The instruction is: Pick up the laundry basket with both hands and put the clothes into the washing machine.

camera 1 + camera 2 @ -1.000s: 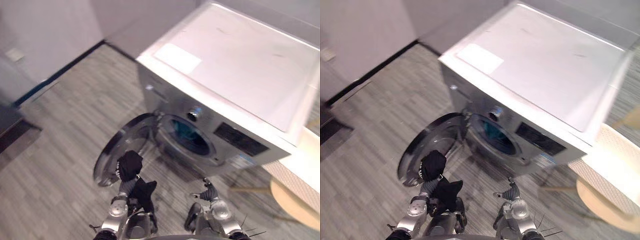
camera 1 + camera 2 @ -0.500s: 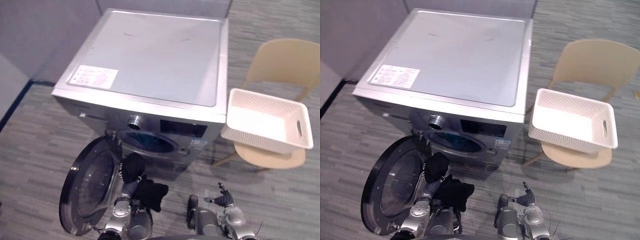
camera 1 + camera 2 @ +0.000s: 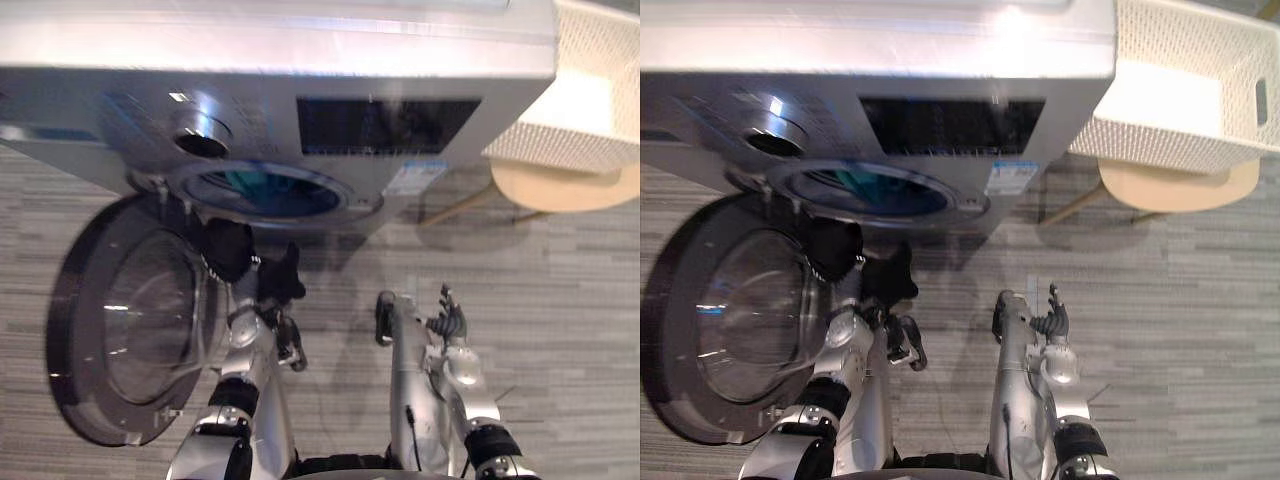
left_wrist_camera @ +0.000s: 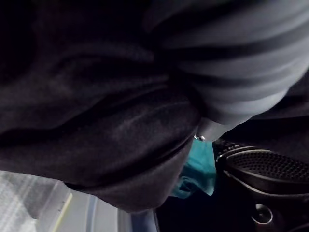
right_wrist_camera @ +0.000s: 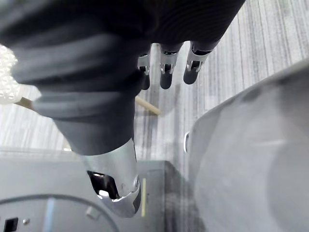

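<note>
So the left hand (image 3: 228,250) is up right in front of the drum opening with a crumpled black garment (image 3: 276,280) bunched over it. The fabric swallows the fingers, so honestly can't tell how it's gripped; from the wrist camera it's mostly dark folds. The right hand (image 3: 1050,322) is lower and off to the side, over the grey plank floor (image 3: 560,300), fingers loosely spread, nothing in it.

Past the left hand is the silver front-loading washing machine (image 3: 300,60), top cut off by the frame. Its round glass door (image 3: 130,320) is swung wide open on the robot's left. Inside the drum there's a teal garment (image 3: 245,182), only a bit of it visible past the rim.

The white perforated plastic laundry basket (image 3: 1180,90) sits on a beige chair (image 3: 1170,185) just right of the machine, well apart from both hands. It's partly cropped, and I can't see what's in it.
</note>
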